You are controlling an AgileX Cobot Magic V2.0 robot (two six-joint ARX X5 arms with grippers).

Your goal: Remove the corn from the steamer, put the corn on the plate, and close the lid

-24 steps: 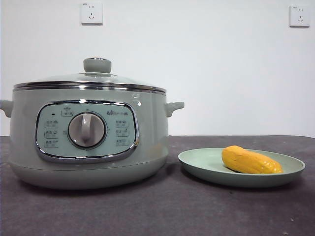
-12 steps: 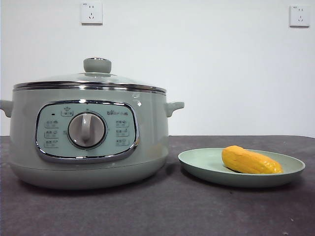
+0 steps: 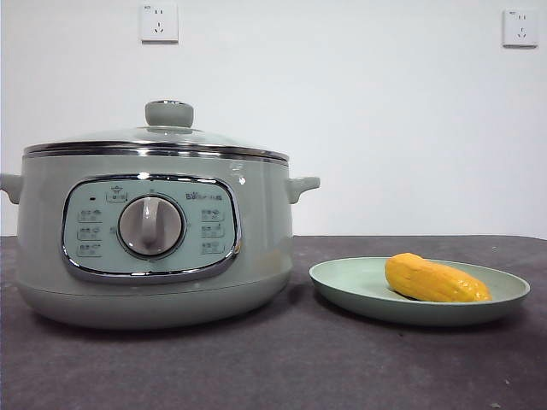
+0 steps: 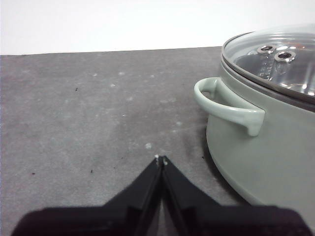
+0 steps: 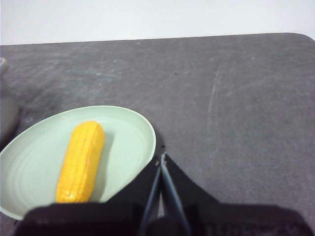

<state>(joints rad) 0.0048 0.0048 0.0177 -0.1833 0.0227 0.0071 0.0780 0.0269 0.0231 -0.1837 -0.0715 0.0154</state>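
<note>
The pale-green steamer [image 3: 154,248] stands at the left of the table with the glass lid [image 3: 158,137] seated on its rim. To its right lies the corn [image 3: 434,279] on the pale-green plate [image 3: 342,286]. In the left wrist view my left gripper [image 4: 161,160] is shut and empty, low over the table beside the steamer's [image 4: 261,152] side handle, with the lid [image 4: 280,59] in place. In the right wrist view my right gripper [image 5: 162,158] is shut and empty, just off the rim of the plate [image 5: 133,137], and the corn [image 5: 82,161] lies lengthwise on it.
Two wall sockets [image 3: 159,22] [image 3: 520,27] sit on the white wall behind. The dark grey table [image 3: 291,367] runs wide in front of the pot and plate. Neither arm shows in the front view.
</note>
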